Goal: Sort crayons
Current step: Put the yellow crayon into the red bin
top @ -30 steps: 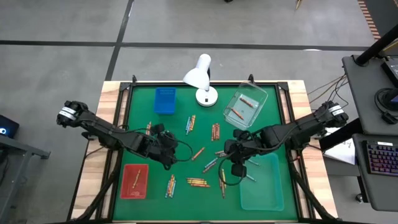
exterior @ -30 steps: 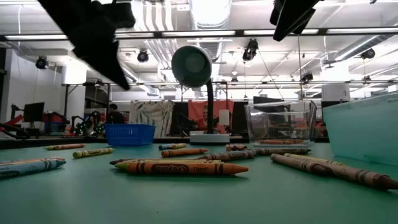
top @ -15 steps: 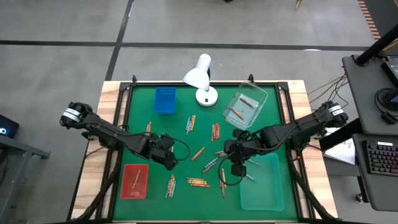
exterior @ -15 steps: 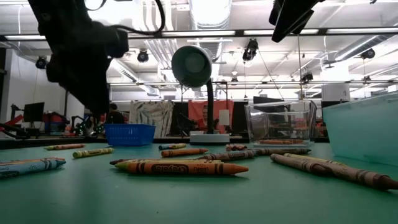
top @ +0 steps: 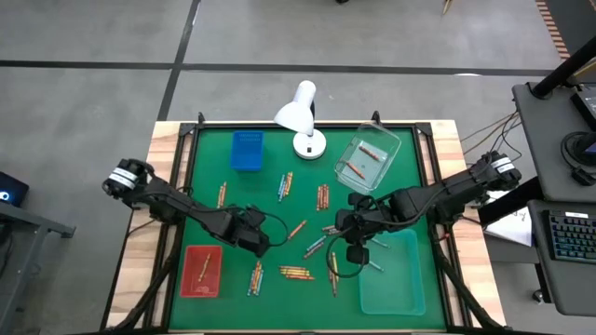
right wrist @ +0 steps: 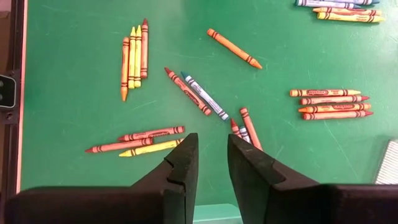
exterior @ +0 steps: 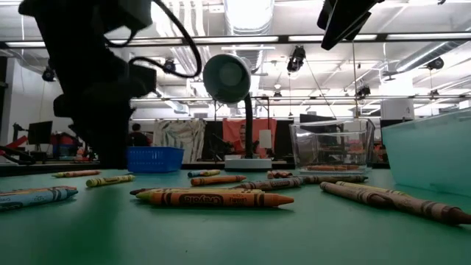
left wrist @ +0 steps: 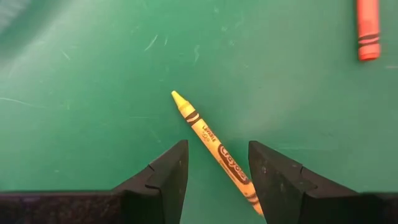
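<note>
Many crayons lie scattered on the green mat [top: 279,209], among them a group [top: 296,272] near the front and another group [top: 323,196] farther back. My left gripper [top: 258,247] is low over the mat left of centre and open. In its wrist view a yellow crayon [left wrist: 214,148] lies flat on the mat and runs slantwise between the two fingertips [left wrist: 214,171]; I cannot tell whether they touch it. My right gripper [top: 352,249] hangs high right of centre, open with a narrow gap [right wrist: 212,158], over several crayons [right wrist: 193,93].
A red tray [top: 202,271] with a crayon sits at the front left, a blue tray [top: 247,150] at the back left. A clear bin [top: 369,160] holding crayons and a white lamp [top: 304,116] stand at the back. A pale green bin [top: 392,275] is at the front right.
My left gripper has come down toward the mat and moved toward the table's near edge and a little to the right, rolling its wrist on the way. It stays open. The crayons have not moved.
</note>
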Action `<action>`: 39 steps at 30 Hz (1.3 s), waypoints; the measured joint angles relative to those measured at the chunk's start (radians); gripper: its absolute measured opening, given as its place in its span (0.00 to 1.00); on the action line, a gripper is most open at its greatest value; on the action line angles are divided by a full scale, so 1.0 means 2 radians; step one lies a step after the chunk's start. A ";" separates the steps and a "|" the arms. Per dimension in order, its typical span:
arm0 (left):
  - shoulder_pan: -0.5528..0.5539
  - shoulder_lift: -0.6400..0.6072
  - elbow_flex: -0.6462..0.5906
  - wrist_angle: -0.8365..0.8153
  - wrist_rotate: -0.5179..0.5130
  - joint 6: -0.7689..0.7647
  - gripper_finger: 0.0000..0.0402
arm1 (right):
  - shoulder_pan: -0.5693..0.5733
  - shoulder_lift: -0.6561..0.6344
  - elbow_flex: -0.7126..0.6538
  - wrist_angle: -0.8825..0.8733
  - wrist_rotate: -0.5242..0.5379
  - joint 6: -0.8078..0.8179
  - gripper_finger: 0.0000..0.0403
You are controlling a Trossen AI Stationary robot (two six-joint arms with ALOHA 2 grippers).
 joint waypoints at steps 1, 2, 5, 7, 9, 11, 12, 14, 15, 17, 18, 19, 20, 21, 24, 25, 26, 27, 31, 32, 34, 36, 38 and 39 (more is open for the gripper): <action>0.000 0.006 0.000 0.001 0.000 0.000 0.37 | 0.000 0.000 0.000 0.000 0.000 0.000 0.20; 0.000 0.012 0.000 0.002 0.000 0.000 0.37 | 0.000 0.000 0.000 0.000 0.000 0.000 0.20; 0.000 0.024 0.000 0.006 -0.001 0.000 0.37 | 0.000 0.000 0.000 0.001 0.000 0.000 0.21; 0.000 0.030 0.000 0.008 -0.001 0.000 0.37 | 0.000 0.000 0.000 0.002 0.000 0.000 0.21; 0.000 0.033 0.000 0.010 -0.004 0.000 0.37 | 0.000 0.000 0.000 0.002 0.000 0.000 0.20; 0.000 0.034 0.000 0.010 -0.007 0.000 0.37 | 0.000 0.000 0.000 0.003 0.000 0.000 0.19; 0.000 0.034 0.000 0.011 -0.008 0.000 0.36 | 0.000 0.000 0.000 0.005 0.000 0.000 0.19; 0.000 0.034 0.000 0.013 -0.010 0.000 0.33 | 0.000 0.000 0.000 0.006 0.000 0.000 0.18; 0.000 0.034 0.000 0.013 -0.011 0.000 0.31 | 0.000 0.000 0.000 0.006 0.000 0.000 0.18; 0.000 0.034 0.000 0.013 -0.014 0.000 0.27 | 0.000 0.000 0.000 0.006 0.000 0.000 0.18; 0.001 0.035 0.000 0.013 -0.014 0.000 0.25 | 0.000 0.000 0.000 0.006 0.000 0.000 0.18; 0.001 0.035 0.000 0.014 -0.015 0.001 0.22 | 0.000 0.000 0.000 0.006 0.000 0.000 0.19; 0.001 0.035 0.000 0.015 -0.015 0.001 0.20 | 0.000 0.000 0.000 0.006 0.000 0.000 0.19; 0.001 0.035 0.000 0.016 -0.015 0.001 0.18 | 0.000 0.000 0.000 0.007 0.000 0.000 0.19; 0.001 0.035 0.000 0.015 -0.015 0.002 0.11 | 0.000 0.000 0.000 0.008 0.000 0.000 0.20; 0.001 0.035 0.000 0.015 -0.015 0.002 0.09 | 0.000 0.000 0.000 0.008 0.000 0.000 0.20; 0.001 0.035 0.000 0.015 -0.015 0.003 0.07 | 0.000 0.000 0.000 0.008 0.000 0.000 0.20; 0.001 0.035 0.000 0.016 -0.015 0.005 0.06 | 0.000 0.000 0.000 0.009 0.000 0.000 0.20; 0.001 0.035 0.000 0.016 -0.018 0.008 0.01 | 0.000 0.000 0.000 0.009 0.000 0.000 0.18; 0.001 0.035 0.000 0.016 -0.018 0.009 0.01 | 0.000 0.000 0.000 0.009 0.000 0.000 0.18; 0.001 0.035 0.000 0.016 -0.018 0.012 0.01 | 0.000 0.000 0.000 0.009 0.000 0.000 0.17; 0.001 0.034 0.000 0.016 -0.017 0.017 0.00 | 0.000 0.000 0.000 0.009 0.000 0.000 0.18; 0.001 0.031 0.000 0.016 -0.016 0.024 0.00 | 0.000 0.000 0.000 0.009 0.000 0.000 0.18; 0.001 0.028 0.001 0.015 -0.015 0.030 0.00 | 0.000 0.000 0.000 0.009 0.000 0.000 0.18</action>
